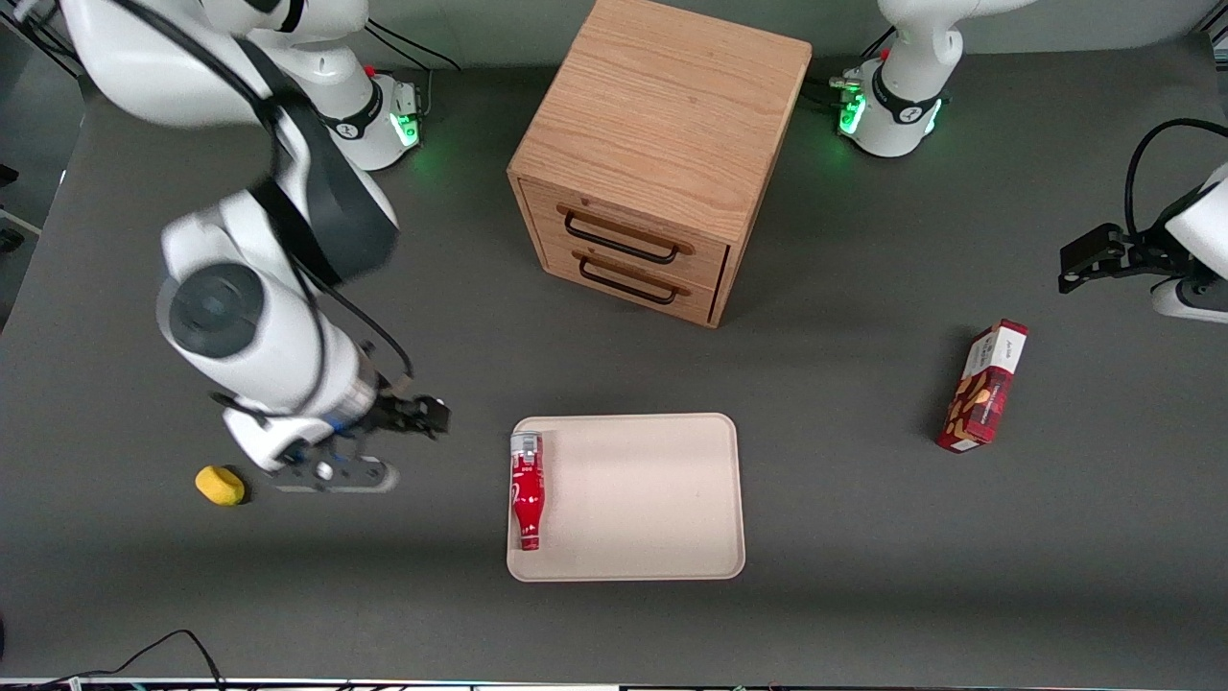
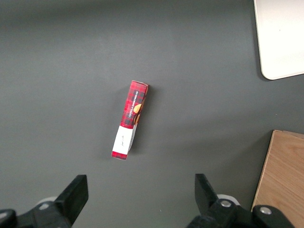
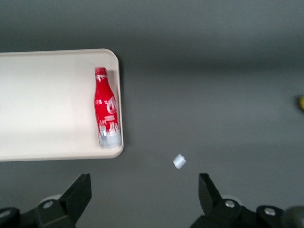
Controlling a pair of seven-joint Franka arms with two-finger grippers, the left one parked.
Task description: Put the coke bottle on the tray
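The coke bottle (image 1: 527, 489) lies on its side in the tray (image 1: 652, 499), along the rim at the working arm's end, with its red cap nearer the front camera. It also shows in the right wrist view (image 3: 106, 111), resting inside the tray's rim (image 3: 47, 104). My right gripper (image 1: 331, 472) hangs above the bare table beside the tray, toward the working arm's end. Its fingers (image 3: 76, 194) stand wide apart with nothing between them, and the gripper (image 3: 142, 192) is clear of the bottle.
A yellow lump (image 1: 220, 485) lies on the table close beside the gripper. A tiny white scrap (image 3: 179, 161) lies under it. A wooden two-drawer cabinet (image 1: 652, 154) stands farther from the front camera than the tray. A red-and-white snack box (image 1: 985, 386) lies toward the parked arm's end.
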